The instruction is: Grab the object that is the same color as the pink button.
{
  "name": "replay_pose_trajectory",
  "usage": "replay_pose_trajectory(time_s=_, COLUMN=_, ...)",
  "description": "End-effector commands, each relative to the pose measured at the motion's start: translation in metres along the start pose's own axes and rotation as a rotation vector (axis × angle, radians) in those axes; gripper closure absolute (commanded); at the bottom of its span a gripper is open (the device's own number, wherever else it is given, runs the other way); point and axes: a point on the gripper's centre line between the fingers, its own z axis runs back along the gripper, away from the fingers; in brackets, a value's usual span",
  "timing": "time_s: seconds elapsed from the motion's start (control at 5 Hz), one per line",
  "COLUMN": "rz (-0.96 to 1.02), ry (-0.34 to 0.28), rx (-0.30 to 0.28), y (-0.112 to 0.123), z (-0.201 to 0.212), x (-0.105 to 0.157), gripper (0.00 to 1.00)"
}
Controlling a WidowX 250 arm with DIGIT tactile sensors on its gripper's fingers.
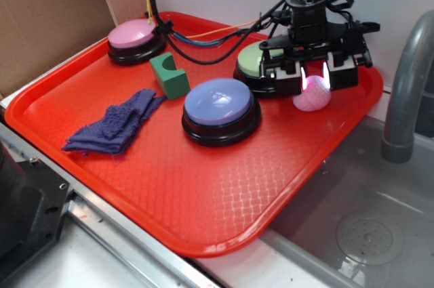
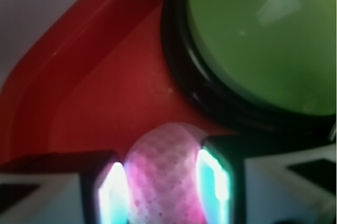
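Arm: black, descending near-vertically from the top edge of the exterior view, cables trailing left. Hand (image 1: 317, 79): pointed straight down at the far right. Fingers (image 2: 213, 182): lit pads set close on either side of the pink ball (image 2: 163, 179), not yet closed on it.

From my remote station: red tray (image 1: 224, 200) sits beside a sink (image 1: 359, 220) with a grey faucet (image 1: 407, 85). On the tray: pink button (image 1: 133, 36) far left, blue button (image 1: 220, 108) centre, green button (image 1: 261, 63) behind it, green block (image 1: 169, 75), purple cloth (image 1: 119, 125). Gripper (image 1: 316, 74) is low at the tray's right edge, just beside the green button; its fingers (image 1: 303, 76) straddle the top of the pink ball (image 1: 312, 97), which rests on the tray. I cannot tell whether they touch it.
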Motion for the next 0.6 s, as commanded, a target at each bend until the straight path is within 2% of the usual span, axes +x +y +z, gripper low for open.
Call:
replay_pose_trajectory(time_s=0.0, rz=-0.119, ry=-0.034, rx=-0.029, y=-0.008, z=0.016, x=0.01, gripper=1.0)
replay_pose_trajectory(time_s=0.2, rz=-0.262, ry=-0.05, rx=0.022, y=-0.007, z=0.021, x=0.013, gripper=1.0)
replay_pose_trajectory(time_s=0.4, rz=-0.375, ry=-0.011, rx=-0.012, y=-0.003, z=0.032, x=0.011, gripper=1.0)
